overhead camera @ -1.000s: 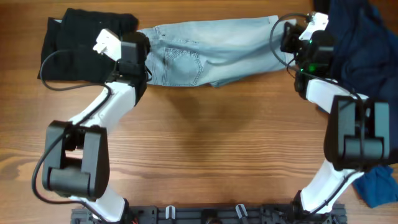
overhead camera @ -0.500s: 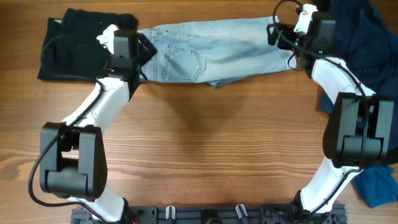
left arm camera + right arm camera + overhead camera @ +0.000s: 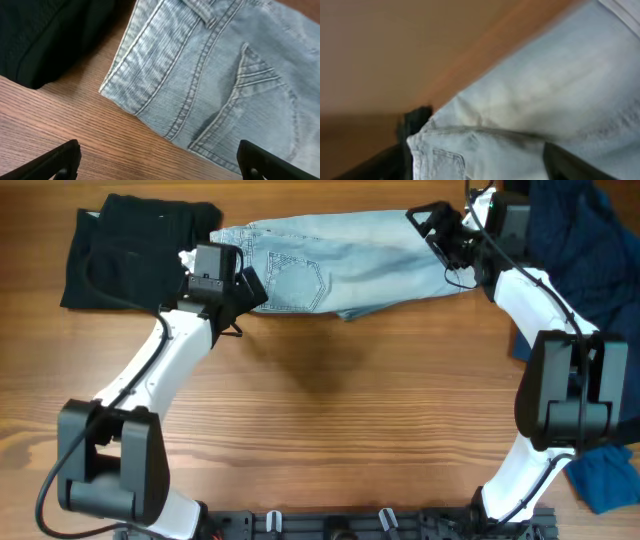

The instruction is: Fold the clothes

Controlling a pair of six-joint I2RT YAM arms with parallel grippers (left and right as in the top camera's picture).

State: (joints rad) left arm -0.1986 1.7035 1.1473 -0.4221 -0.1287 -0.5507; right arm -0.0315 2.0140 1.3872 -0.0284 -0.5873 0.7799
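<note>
Both grippers parked open at opposite ends of the denim shorts (image 3: 340,260)!

The left gripper (image 3: 157,160) has its fingers spread wide with nothing between them but bare wood. It hovers just off the waistband corner, with the stitched back pocket (image 3: 250,110) right ahead. Over on the other side, the right gripper (image 3: 480,155) is spread nearly as wide. Pale denim lies beyond the gap there, a folded hem edge up close and blurred. The shorts lie flat across the far side of the table (image 3: 330,400). The black garment (image 3: 120,250) sits just beside their left end, and the dark navy garment (image 3: 580,240) is heaped at the far right.
</note>
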